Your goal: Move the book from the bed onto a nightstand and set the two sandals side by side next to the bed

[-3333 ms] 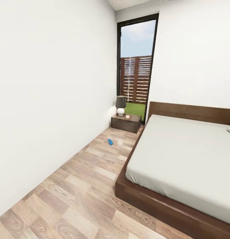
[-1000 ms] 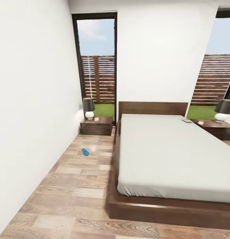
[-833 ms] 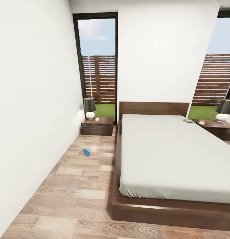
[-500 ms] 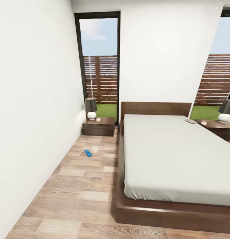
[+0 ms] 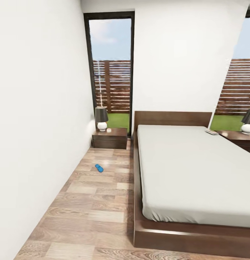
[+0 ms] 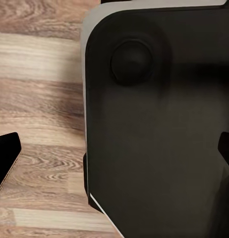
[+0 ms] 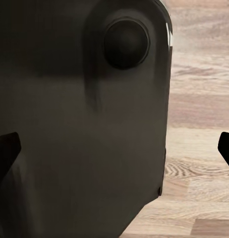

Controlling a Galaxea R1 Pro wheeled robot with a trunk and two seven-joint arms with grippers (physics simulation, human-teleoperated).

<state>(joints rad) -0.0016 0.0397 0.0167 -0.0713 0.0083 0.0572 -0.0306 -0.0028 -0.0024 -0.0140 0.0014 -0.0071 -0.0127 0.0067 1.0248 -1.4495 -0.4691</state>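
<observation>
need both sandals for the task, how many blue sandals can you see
1: a bright blue flat sandal on the wooden floor, between the white wall and the bed. The second may be hidden.

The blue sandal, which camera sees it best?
The head view: the blue sandal lies small on the wooden floor between wall and bed. Both wrist views look down at floorboards and the robot's dark body instead.

Plain white walls point(image 5: 38, 108) at left and straight ahead. Wood-plank floor point(image 5: 88, 213) across the lower left, pale and brown boards mixed. Tall black-framed window point(image 5: 112, 72) in the upper middle, showing blue sky, a slatted wooden fence and green grass. Second window point(image 5: 240, 90) at the right edge with the same fence. Even, soft daylight throughout, faint sheen on the boards.
</observation>
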